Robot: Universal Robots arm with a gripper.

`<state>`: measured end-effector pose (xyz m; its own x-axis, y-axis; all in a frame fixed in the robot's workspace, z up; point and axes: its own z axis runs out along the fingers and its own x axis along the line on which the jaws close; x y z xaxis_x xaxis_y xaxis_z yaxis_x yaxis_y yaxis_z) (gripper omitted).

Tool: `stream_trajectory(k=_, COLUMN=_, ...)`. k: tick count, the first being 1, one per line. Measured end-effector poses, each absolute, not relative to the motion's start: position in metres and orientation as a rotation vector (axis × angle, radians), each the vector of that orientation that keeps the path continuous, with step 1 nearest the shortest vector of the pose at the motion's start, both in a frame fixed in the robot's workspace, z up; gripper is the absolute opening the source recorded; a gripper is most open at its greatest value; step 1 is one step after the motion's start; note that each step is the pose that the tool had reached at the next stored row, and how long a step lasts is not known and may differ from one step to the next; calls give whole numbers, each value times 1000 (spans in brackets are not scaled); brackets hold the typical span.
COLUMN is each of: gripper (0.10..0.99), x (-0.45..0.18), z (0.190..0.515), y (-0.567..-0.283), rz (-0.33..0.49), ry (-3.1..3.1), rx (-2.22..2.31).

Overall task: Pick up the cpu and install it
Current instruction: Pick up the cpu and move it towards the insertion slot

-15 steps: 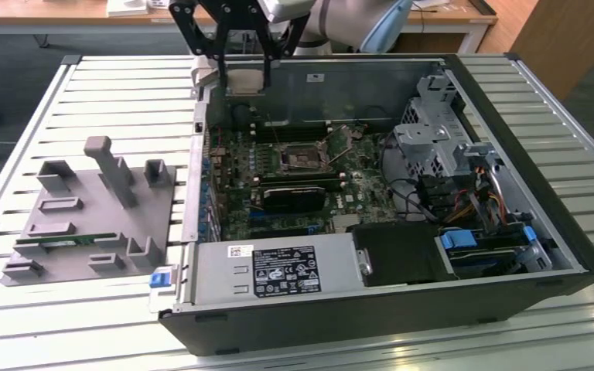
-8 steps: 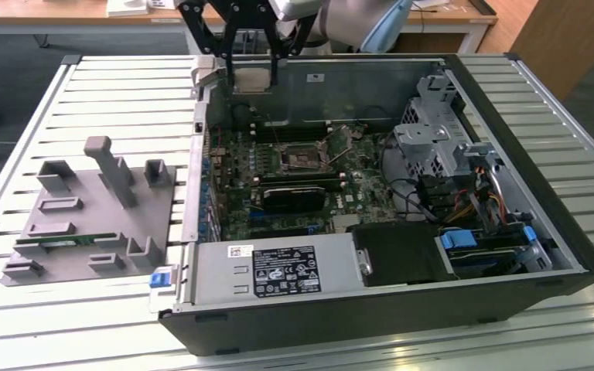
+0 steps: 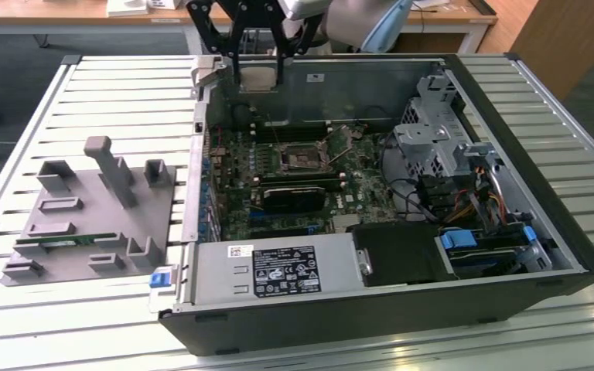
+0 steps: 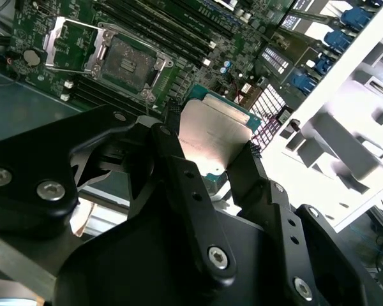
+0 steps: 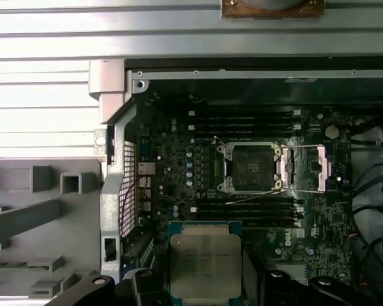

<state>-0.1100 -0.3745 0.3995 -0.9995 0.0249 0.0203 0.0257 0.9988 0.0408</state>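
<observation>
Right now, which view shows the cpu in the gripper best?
The first wrist view: the cpu faces the camera, its metal top nearly whole. The second wrist view shows it aslant, clamped in the gripper. The exterior view shows it as a small pale square.

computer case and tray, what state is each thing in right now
computer case: on its side, panel off
socket: cover flipped open, empty
cpu: gripped, held over the computer case
pincer: shut on the cpu
memory stick: lying in the grey tray
</observation>
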Motion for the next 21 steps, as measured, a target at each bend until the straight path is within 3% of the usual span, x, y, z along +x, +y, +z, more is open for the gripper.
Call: stream_trajectory(k=21, gripper=541, x=-72, z=399, y=-353, rz=-64, ry=-3122, rx=-39)
